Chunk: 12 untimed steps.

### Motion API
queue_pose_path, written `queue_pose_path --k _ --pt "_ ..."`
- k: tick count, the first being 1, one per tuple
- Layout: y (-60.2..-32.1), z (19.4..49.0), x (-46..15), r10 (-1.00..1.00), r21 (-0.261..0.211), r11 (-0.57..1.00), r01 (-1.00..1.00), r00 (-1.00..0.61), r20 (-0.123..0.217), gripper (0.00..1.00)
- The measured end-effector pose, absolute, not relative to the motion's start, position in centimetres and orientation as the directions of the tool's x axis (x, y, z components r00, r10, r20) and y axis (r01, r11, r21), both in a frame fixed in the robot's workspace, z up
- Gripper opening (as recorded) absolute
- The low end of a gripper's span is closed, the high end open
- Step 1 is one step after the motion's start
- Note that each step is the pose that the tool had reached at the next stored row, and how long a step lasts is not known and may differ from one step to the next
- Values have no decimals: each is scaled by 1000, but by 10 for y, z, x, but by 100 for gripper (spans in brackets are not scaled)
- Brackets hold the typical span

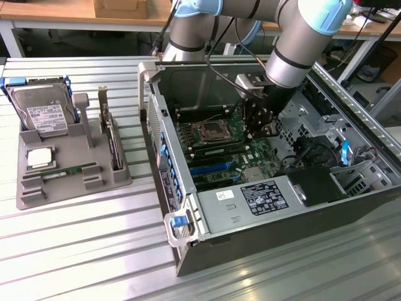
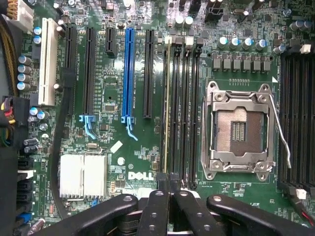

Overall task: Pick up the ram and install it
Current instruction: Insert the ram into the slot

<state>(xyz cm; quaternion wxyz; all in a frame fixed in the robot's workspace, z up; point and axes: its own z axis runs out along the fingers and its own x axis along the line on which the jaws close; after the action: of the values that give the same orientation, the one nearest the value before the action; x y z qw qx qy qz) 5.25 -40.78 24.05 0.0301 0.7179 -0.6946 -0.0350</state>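
Pressing down inside the computer case [image 1: 207, 216], the closed pincer [image 2: 167, 184] is gripping the ram [image 2: 166, 108] edge-on in a slot at the CPU socket's [image 2: 239, 130] nine o'clock.

White "DELL" lettering stands on the green motherboard [image 2: 147, 162] in the wrist view, just beside the finned silver heatsink [image 2: 82, 176]. In the exterior view, a dark label [image 1: 263, 197] with white print sits on the power supply [image 1: 250, 207], its text too small to read, and the white label on the hard drive [image 1: 45, 116] is likewise unreadable.
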Motion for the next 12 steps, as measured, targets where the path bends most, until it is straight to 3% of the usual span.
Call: queue_pose_path --k 12 --pt "-408 248 84 -999 104 -33 -994 33 -9 10"
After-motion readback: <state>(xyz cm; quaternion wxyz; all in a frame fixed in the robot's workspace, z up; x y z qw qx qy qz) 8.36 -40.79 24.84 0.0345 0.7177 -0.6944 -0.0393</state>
